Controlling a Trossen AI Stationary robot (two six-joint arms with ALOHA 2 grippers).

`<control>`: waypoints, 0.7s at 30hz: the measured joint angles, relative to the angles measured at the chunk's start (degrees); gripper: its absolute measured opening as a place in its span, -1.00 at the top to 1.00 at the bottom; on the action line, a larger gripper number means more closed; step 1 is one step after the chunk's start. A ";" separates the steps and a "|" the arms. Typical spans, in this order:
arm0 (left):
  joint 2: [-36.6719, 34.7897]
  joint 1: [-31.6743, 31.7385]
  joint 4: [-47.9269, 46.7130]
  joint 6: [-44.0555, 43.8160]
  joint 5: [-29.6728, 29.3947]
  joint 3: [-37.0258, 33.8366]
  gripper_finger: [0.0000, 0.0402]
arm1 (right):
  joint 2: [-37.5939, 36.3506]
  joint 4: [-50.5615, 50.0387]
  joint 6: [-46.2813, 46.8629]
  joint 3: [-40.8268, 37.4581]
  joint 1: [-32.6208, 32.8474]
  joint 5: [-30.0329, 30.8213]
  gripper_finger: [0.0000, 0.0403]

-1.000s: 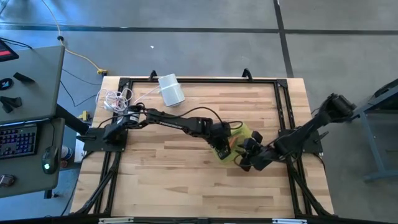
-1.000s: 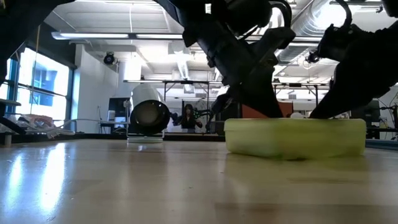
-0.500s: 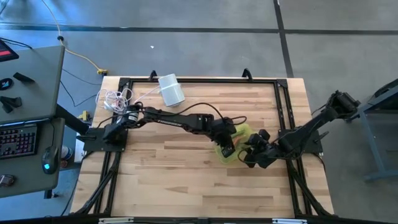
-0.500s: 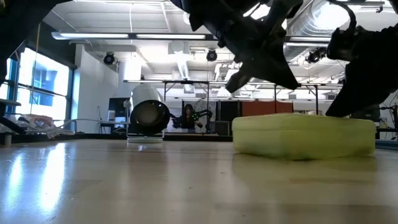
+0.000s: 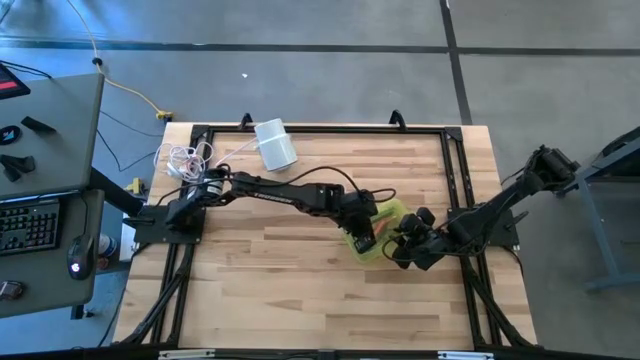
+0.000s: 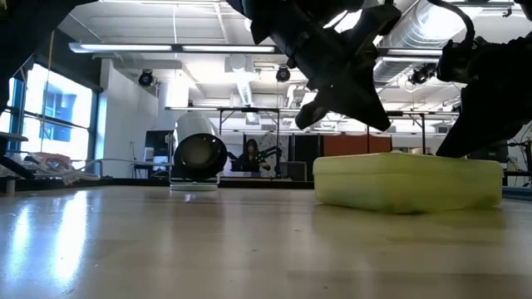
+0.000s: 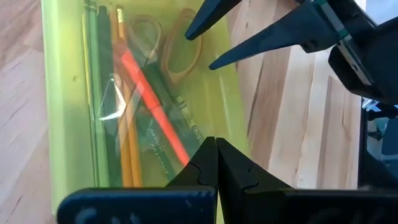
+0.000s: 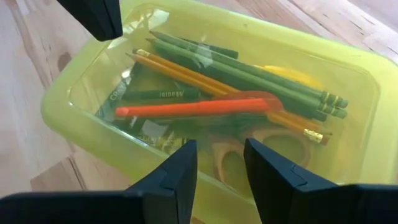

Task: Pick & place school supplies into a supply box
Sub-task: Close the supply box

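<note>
The supply box (image 5: 391,211) is a translucent yellow-green case lying flat on the wooden table right of centre, with its lid down (image 6: 407,183). Through the lid (image 7: 74,93) I see pencils, an orange pen (image 8: 199,107) and scissors (image 7: 180,50). My left gripper (image 5: 362,238) hangs shut just above the lid (image 7: 216,152). In the low view there is a clear gap under it. My right gripper (image 5: 404,244) stands open at the box's right end (image 8: 217,163). My right gripper's open fingers (image 7: 261,37) reach over the box's end where the scissors lie, slanting down from the table's right. I cannot tell whether they touch the box. My left gripper touches nothing.
A white cylinder (image 5: 275,145) lies on its side at the far left of the table, and a coiled white cord (image 5: 186,158) sits at the left edge. Black frame rails (image 5: 320,128) run round the table. A desk with a keyboard (image 5: 30,222) stands beyond the left edge.
My left gripper has risen off the box's lid and hangs clear above it, staying shut. The box has slid a little toward the table's right edge and still lies flat. My right gripper has drawn back slightly the same way and rolled a little.
</note>
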 joint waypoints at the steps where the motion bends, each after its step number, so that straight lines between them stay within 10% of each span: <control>1: 0.00 -0.01 0.05 0.07 0.00 0.00 0.86 | 0.01 0.08 -0.05 0.00 0.00 0.11 0.40; 21: -0.79 -1.18 -4.57 1.53 -0.50 0.00 0.86 | -3.55 6.89 -14.00 3.32 2.59 -6.82 0.40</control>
